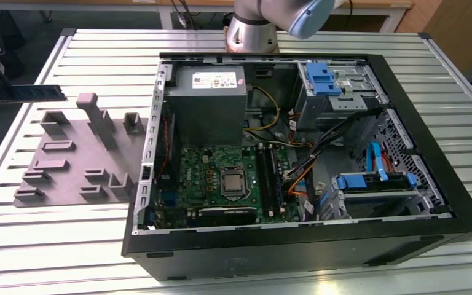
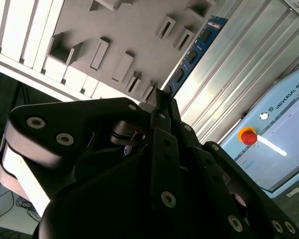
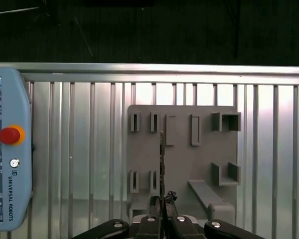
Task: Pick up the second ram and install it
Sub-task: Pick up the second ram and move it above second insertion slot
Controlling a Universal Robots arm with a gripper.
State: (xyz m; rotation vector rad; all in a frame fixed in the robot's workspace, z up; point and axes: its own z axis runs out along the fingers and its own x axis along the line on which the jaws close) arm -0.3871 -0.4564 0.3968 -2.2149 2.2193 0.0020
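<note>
A: Where's the 2nd ram [image 1: 35, 93]?

B: In the tool [image 3: 162, 200]. It's closed narrow near the middle of the stick, and both ends poke out free. In the exterior view the stick hangs level, flat face to the cam, over the bench [image 1: 47, 246] at that view's left. It's by the grey holder tray [image 1: 80, 158] and, as far as I can tell, not touching it.

A: Why grip it by the middle?

B: My guess: it leaves both ends free, so the stick can drop into a slot w/o the tool fouling the board. In the first wrist view the ram shows edge-on, running straight out of the tool, so it looks square in the grip, not skewed.

A: And the PC?

B: The tower case [image 1: 457, 206] lies on its side w/ the open side up. That puts the motherboard [image 1: 207, 178] face up, w/ the ram slots [image 1: 269, 178] reachable from above. It's well apart from the stick, tray btw them.

A: 1st stick in?

B: Can't tell.

A: Anything else close?

B: A teach pendant [image 3: 7, 169] w/ a red stop button, on the bench beside the tray, apart from it.
</note>
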